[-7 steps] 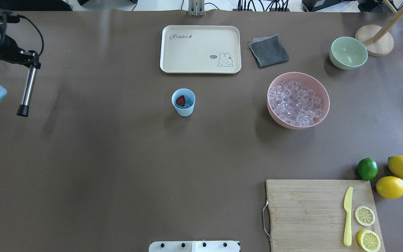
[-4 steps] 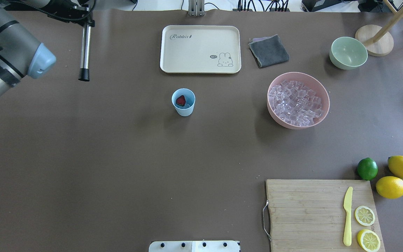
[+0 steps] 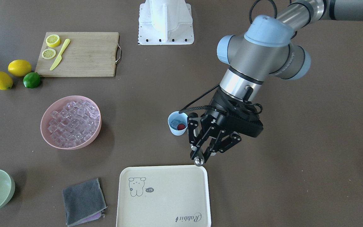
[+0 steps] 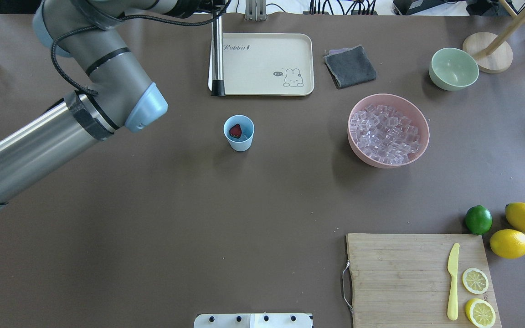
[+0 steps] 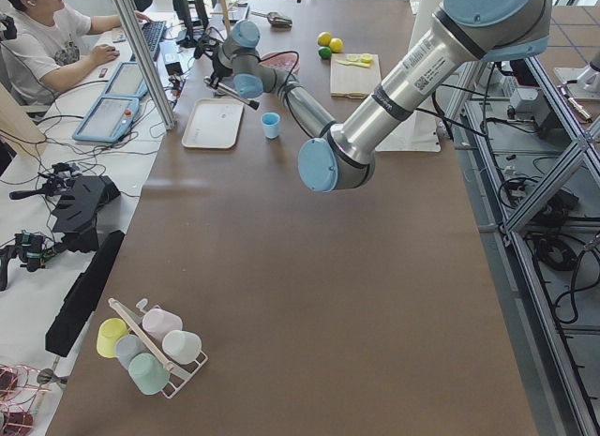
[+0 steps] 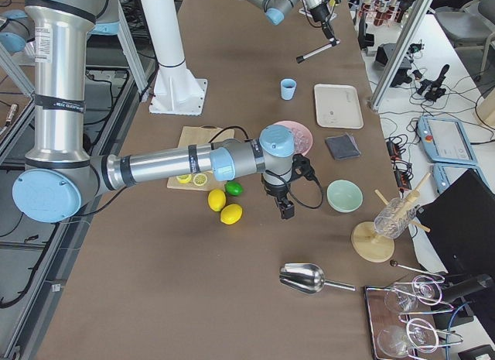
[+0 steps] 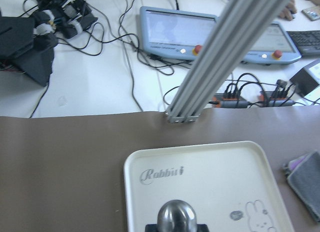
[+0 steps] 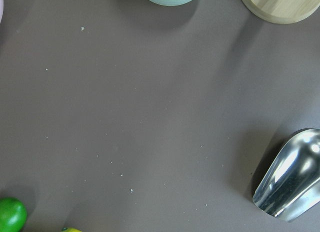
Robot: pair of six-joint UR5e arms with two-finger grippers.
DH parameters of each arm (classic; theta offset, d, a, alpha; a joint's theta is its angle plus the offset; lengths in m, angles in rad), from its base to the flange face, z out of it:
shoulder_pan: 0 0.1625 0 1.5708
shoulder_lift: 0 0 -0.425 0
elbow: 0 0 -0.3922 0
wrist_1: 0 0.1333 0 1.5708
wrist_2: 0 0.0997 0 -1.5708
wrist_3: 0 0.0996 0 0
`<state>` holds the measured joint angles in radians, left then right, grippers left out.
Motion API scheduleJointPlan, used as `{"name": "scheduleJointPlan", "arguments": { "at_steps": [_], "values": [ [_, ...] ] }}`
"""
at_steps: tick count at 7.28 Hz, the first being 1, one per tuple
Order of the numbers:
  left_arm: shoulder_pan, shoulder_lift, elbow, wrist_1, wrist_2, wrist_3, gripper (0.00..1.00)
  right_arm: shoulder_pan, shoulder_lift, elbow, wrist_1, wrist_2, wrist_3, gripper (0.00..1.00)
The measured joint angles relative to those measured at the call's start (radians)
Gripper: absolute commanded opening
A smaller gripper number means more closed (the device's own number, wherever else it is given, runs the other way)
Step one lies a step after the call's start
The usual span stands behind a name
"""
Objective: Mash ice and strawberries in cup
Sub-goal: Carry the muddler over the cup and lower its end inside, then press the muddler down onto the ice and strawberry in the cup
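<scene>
1. Big left arm (image 4: 103, 86) reaches across the brown table (image 4: 153, 228).
2. Right arm (image 6: 170, 166) is low beside the lemons (image 6: 220, 207); right gripper (image 6: 287, 211), can't tell if it's open or closed.
3. Cream tray (image 4: 262, 68): "Rabbit" in script, with a bunny drawing.
4. Pink bowl (image 4: 362, 156), heaped with ice (image 4: 385, 134).
5. Left gripper (image 3: 202, 154) clamped on a metal rod (image 4: 217, 54), black tip at the tray's edge.
6. Blue cup (image 4: 239, 133) stands upright near the tray, apart from the rod.
7. Strawberry (image 4: 235, 131) inside the cup.
</scene>
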<state>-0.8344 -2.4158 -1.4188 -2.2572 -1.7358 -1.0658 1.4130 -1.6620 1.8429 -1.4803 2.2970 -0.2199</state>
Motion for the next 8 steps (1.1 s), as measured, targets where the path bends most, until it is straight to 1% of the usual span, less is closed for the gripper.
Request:
{"name": "scheduleJointPlan", "arguments": {
  "at_steps": [2, 3, 6, 8],
  "values": [
    [0.084, 0.051, -0.041, -0.083, 0.152, -0.016, 0.00, 0.000, -0.001, 0.001, 0.000, 0.008, 0.001, 0.99],
    [0.112, 0.072, -0.046, -0.109, 0.198, -0.009, 0.00, 0.000, -0.001, 0.002, 0.000, 0.009, 0.001, 0.99],
    [0.160, 0.117, -0.044, -0.159, 0.235, 0.006, 0.00, 0.000, 0.005, 0.012, 0.000, 0.009, 0.001, 0.99],
    [0.182, 0.121, -0.041, -0.176, 0.259, 0.008, 0.00, 0.000, -0.002, 0.013, 0.004, 0.007, 0.000, 0.99]
  ]
}}
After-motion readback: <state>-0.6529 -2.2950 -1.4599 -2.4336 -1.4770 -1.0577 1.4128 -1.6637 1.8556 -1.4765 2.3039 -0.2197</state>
